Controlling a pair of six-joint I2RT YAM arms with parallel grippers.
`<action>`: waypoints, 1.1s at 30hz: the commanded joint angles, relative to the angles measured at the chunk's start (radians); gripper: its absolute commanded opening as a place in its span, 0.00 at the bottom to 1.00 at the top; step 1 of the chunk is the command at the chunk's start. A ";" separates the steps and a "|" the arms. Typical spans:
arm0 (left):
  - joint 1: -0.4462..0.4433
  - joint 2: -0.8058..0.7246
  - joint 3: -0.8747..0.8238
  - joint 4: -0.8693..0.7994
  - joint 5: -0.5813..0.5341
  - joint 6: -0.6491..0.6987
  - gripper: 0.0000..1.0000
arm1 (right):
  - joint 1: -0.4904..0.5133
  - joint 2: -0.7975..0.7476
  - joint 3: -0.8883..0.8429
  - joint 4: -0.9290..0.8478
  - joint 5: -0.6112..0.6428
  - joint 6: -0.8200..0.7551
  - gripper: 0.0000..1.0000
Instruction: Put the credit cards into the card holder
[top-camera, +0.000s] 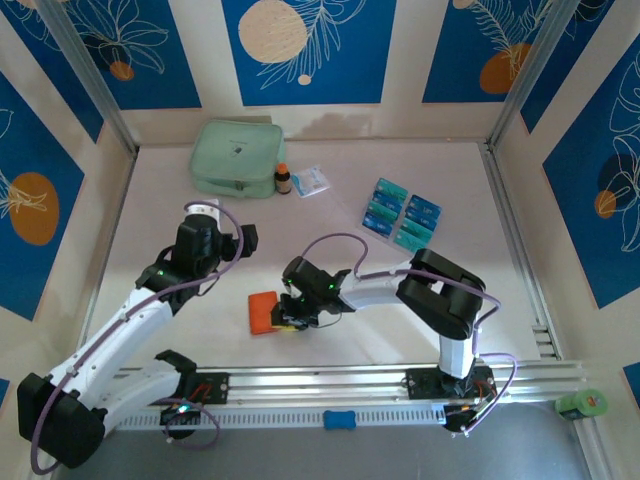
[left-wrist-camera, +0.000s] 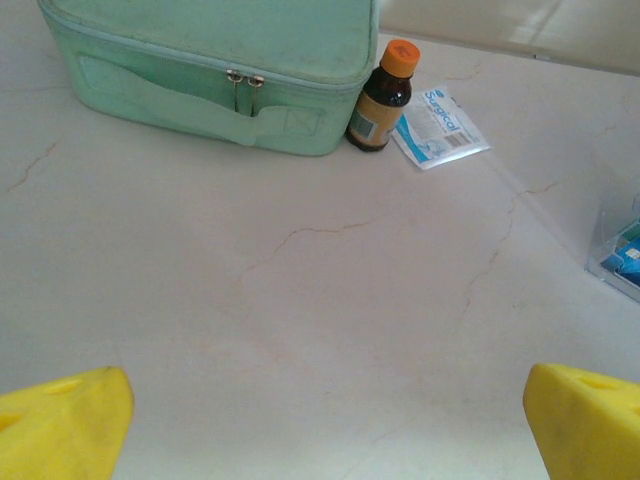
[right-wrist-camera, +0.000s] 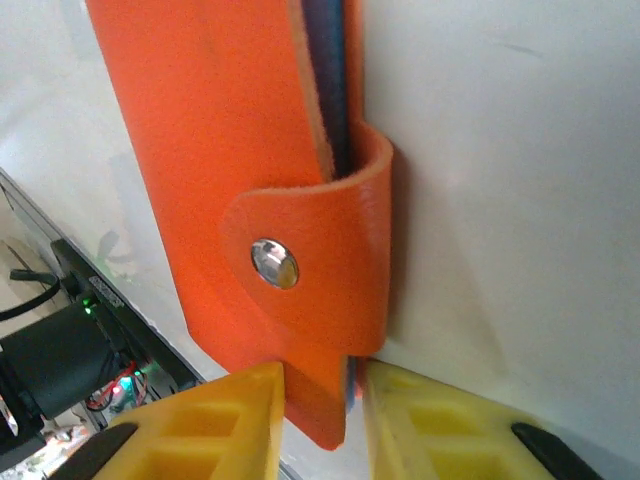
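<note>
None of the cards (top-camera: 402, 215) is in the wallet (top-camera: 263, 312), which is snapped shut; the right gripper (right-wrist-camera: 322, 385) pinches its edge, the left gripper (left-wrist-camera: 325, 400) hangs wide open, empty.

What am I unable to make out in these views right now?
Right wrist view: the card holder is closed, so its cover hides the pockets; the dark strip between the covers is unidentifiable.
Top view: the right pincer covers the holder's right edge.
Left wrist view: the credit cards are cut off by the right edge.
Top view: the cards are too small to read.
</note>
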 joint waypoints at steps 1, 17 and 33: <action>-0.008 -0.005 -0.012 -0.001 -0.007 0.014 1.00 | -0.010 0.017 0.016 0.042 -0.039 0.018 0.13; -0.004 0.085 -0.040 0.136 0.298 -0.154 1.00 | -0.206 -0.297 -0.158 0.097 -0.154 -0.053 0.00; 0.004 0.314 0.021 0.567 0.586 -0.540 1.00 | -0.544 -0.677 -0.224 0.075 -0.366 -0.055 0.00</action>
